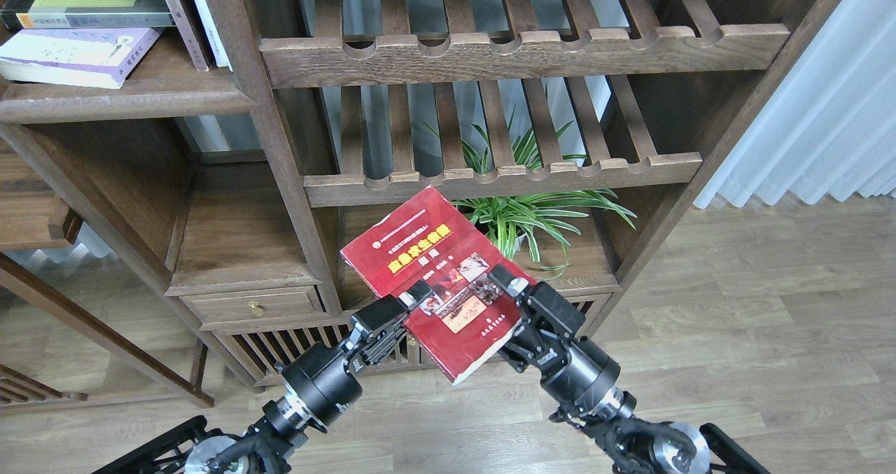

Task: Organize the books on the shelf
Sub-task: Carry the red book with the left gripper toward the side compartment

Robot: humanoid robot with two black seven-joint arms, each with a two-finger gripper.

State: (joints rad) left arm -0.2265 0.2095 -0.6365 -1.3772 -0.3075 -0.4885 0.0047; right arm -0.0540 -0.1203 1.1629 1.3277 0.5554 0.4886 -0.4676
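While the red book [437, 278] is held in mid-air before the bookcase, left tool [418, 297] clamped on an edge and right tool open at the opposite edge, the right arm should back away from the book while the left alone keeps holding it.

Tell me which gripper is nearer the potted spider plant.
Right. The right gripper is open at the red book's edge just below-left of the spider plant; the left gripper holds the book's opposite edge, farther left.
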